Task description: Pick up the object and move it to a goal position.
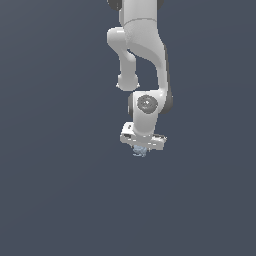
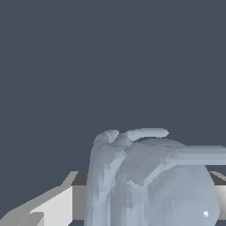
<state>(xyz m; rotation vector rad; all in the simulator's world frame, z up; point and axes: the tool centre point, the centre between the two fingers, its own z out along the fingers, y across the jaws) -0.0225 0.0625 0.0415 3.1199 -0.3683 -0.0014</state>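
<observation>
The object (image 1: 140, 151) is a tiny pale blue-grey lump. In the exterior view it sits directly under the white hand of my arm, between the fingers of my gripper (image 1: 140, 150). In the wrist view the object (image 2: 150, 185) fills the near part of the picture, lumpy with small protrusions, and pale fingers (image 2: 48, 207) flank it on both sides. The jaws look closed against it. The fingertips themselves are hidden by the object and the hand.
The white arm (image 1: 142, 60) comes down from the upper middle of the exterior view. Around it is only a plain dark grey-blue ground (image 1: 60, 190). No goal marker shows.
</observation>
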